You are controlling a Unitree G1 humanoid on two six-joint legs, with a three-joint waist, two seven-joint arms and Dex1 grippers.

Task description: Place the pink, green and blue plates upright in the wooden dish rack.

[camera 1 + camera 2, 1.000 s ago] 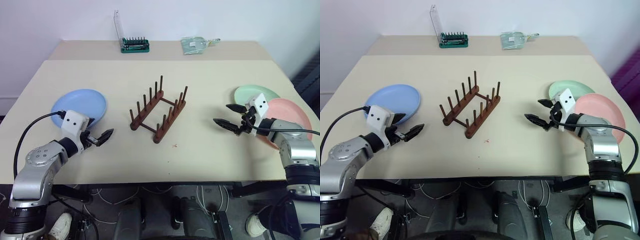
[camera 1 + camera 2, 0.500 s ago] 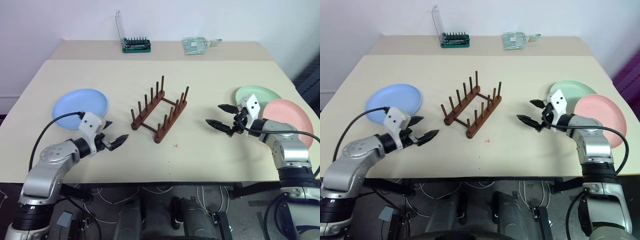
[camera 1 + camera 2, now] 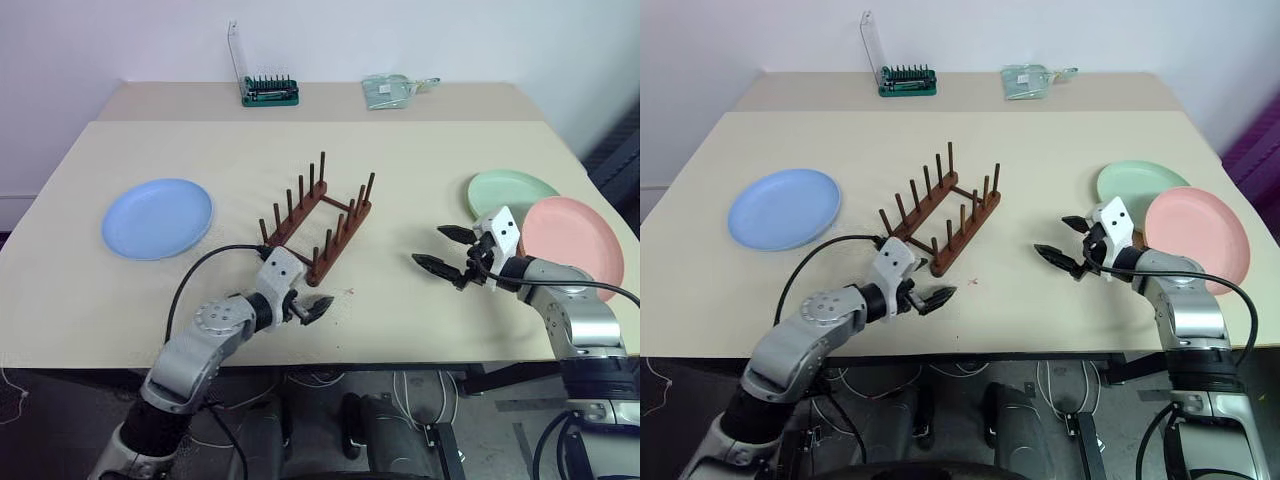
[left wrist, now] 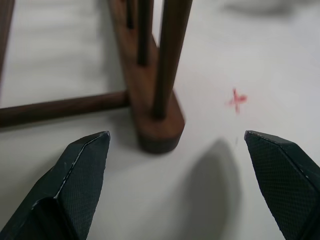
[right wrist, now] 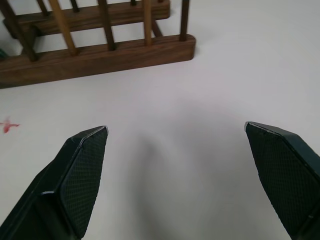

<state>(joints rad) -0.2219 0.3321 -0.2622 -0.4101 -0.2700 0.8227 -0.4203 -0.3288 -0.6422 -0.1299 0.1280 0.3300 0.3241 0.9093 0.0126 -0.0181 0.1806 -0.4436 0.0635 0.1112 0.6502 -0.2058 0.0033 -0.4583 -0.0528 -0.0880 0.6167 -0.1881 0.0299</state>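
The wooden dish rack (image 3: 318, 222) stands empty in the middle of the table, its pegs upright. Flat on the table at the left lies the blue plate (image 3: 158, 218). At the right, the green plate (image 3: 510, 188) lies with the pink plate (image 3: 570, 235) overlapping its near edge. My left gripper (image 3: 315, 308) is open, low over the table just in front of the rack's near end (image 4: 156, 127). My right gripper (image 3: 430, 247) is open too, hanging between the rack and the green plate and pointing toward the rack (image 5: 100, 55). Neither holds anything.
A green tool holder (image 3: 269, 90) with a clear upright lid and a clear packet (image 3: 390, 90) sit on the back table. A small red mark (image 3: 349, 291) lies on the tabletop just right of my left gripper. The table's front edge is close behind both hands.
My left arm swung right, from beside the blue plate to the rack's near end, leaving the blue plate uncovered. The right gripper stayed nearly in place. Both stayed open.
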